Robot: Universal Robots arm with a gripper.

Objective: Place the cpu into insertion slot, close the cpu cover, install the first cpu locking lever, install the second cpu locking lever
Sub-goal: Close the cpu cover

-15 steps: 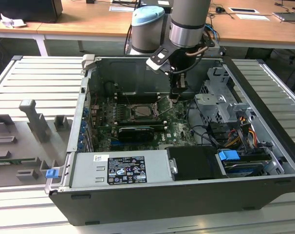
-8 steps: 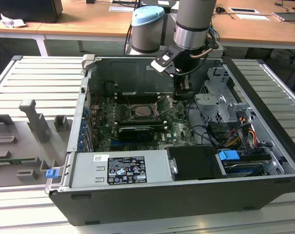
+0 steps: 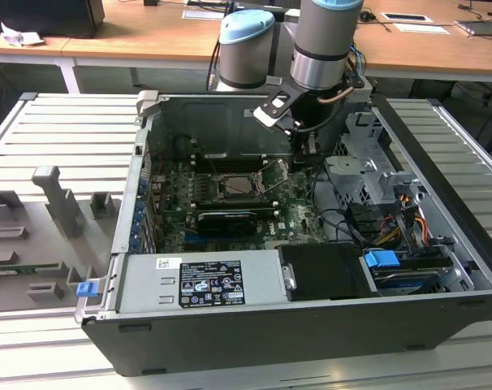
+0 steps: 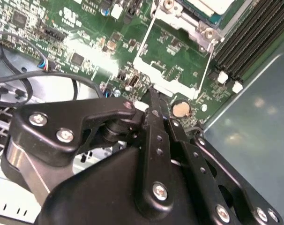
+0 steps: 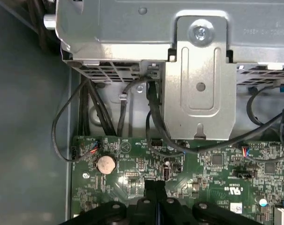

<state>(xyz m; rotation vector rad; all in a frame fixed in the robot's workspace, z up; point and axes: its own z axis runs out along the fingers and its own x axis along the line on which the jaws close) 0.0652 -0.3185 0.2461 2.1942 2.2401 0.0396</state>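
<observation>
I have the open computer case (image 3: pixel 230 349) in front of me in the exterior view, with the arm (image 3: pixel 327 41) reaching down into it from the far side. The green board (image 3: pixel 299 215) lies flat on the case floor, and a grey drive cage (image 5: pixel 198 84) stands beside it.

The slot (image 3: pixel 239 185) sits near the middle of the board. The cover (image 4: pixel 165 77) is swung up and away from the slot. In the second wrist view I see bare green board through the cover's window rather than the chip. In the exterior view the cover (image 3: pixel 272 175) stands tilted at the slot edge nearest the arm.

The cpu (image 4: pixel 214 3) shows as a pale face at the edge of the second wrist view. It appears to lie in the slot's frame, so I judge the first step done. The cover is not yet down. With the cover raised, neither lever can be latched, though I cannot pick the levers out cleanly.

The gripper (image 4: pixel 150 96) hangs low over the board, just beside the free edge of the cover. In both wrist views its fingers (image 5: pixel 150 187) are pressed together with nothing between them. I cannot tell whether the tip touches the cover or stops just short. A coin cell (image 5: pixel 106 164) sits on the board near the tip.
</observation>
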